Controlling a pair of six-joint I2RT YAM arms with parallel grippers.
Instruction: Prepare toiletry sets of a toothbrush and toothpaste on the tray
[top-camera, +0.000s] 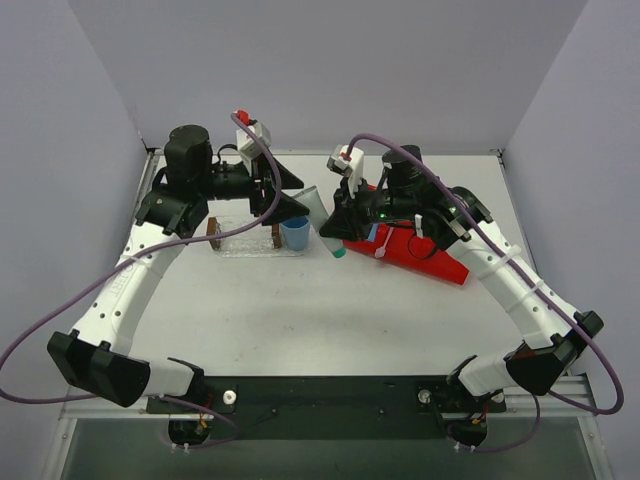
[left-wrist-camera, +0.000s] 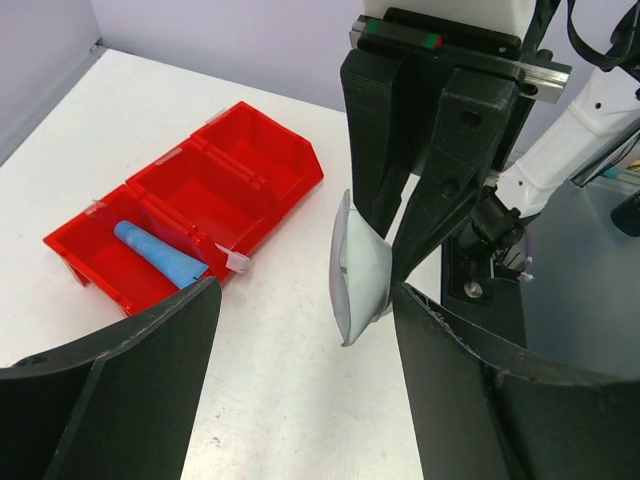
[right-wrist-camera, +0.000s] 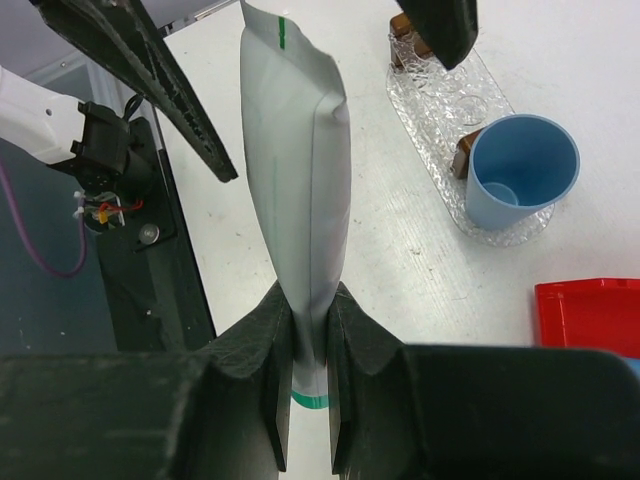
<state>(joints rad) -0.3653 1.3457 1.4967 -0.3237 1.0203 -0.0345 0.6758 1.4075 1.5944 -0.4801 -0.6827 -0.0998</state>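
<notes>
Closest to us, the right gripper (right-wrist-camera: 310, 300) has its jaws clamped flat on the tube (right-wrist-camera: 295, 170), gripping it low on the body, just above a green band at its narrow end. From there the tube's long axis runs straight away from the jaws, and its broad crimped end points out toward the left gripper (left-wrist-camera: 305, 295). We see a pale white-grey wedge, slightly dented along one edge, with a thin green mark near the crimp. It is held off the table just beside the cup (right-wrist-camera: 522, 170), on the side away from the tray's bare length. The left gripper's jaws stand wide apart, and the tube's free end sits between its spread fingers; from the left wrist it lies nearer one finger, and we cannot tell whether it touches. The cup, round and blue, stands upright on one end of the tray (right-wrist-camera: 425, 90), next to a small brown block. Past the tube from the cup lies the bin (left-wrist-camera: 250, 160), red, with a blue tube (left-wrist-camera: 160, 255) lying slantwise in its end compartment.
</notes>
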